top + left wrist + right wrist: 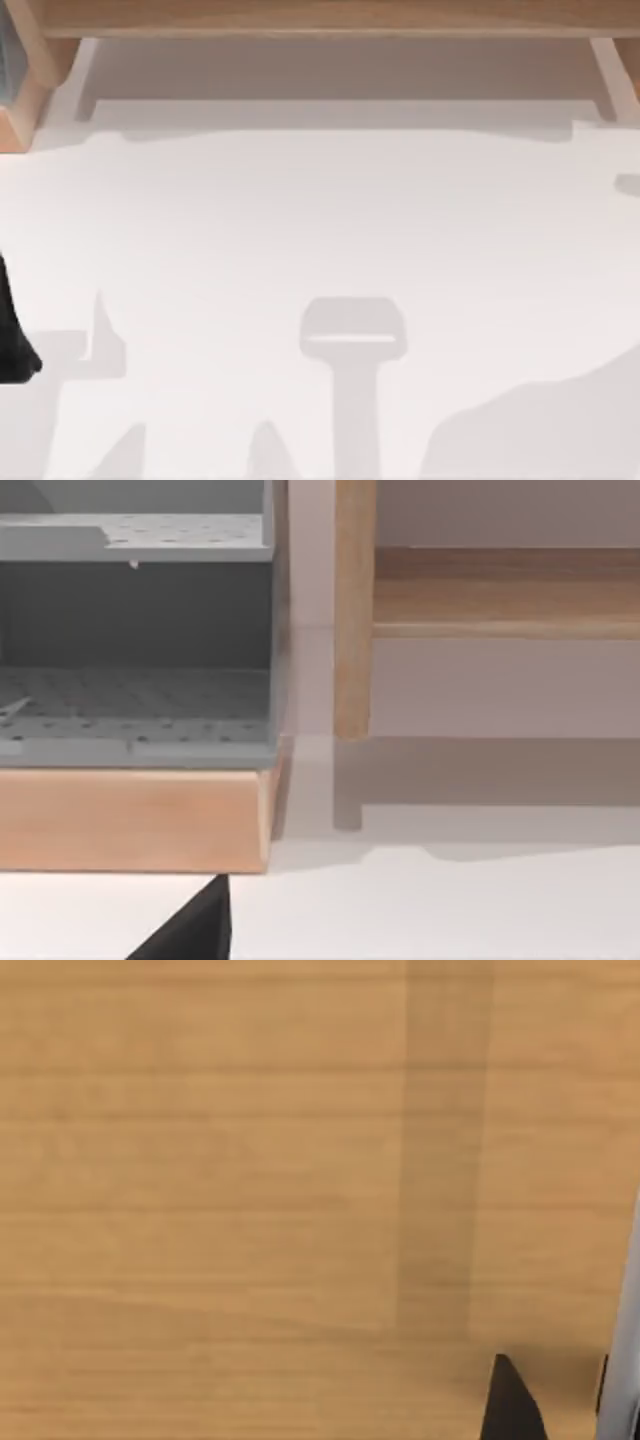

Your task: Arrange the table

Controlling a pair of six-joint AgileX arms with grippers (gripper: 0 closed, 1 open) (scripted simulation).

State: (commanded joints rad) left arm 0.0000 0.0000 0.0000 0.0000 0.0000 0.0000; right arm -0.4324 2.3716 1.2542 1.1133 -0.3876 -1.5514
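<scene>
Soft, even light fell across the table [330,220], bright without glare. I saw pale grey shadows with blurred edges pooled along its near side, one blocky and hammer-shaped at centre. A shadow band lay under the wooden framing [330,18]. Everything looked slightly soft-focused.

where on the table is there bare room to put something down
The white table lies bare across its middle and right, bordered by the wooden frame at the top view's far edge. The far left corner is tighter: a grey perforated shelf unit on a wooden base stands there beside a wooden post. A dark arm part sits at the left edge.
</scene>
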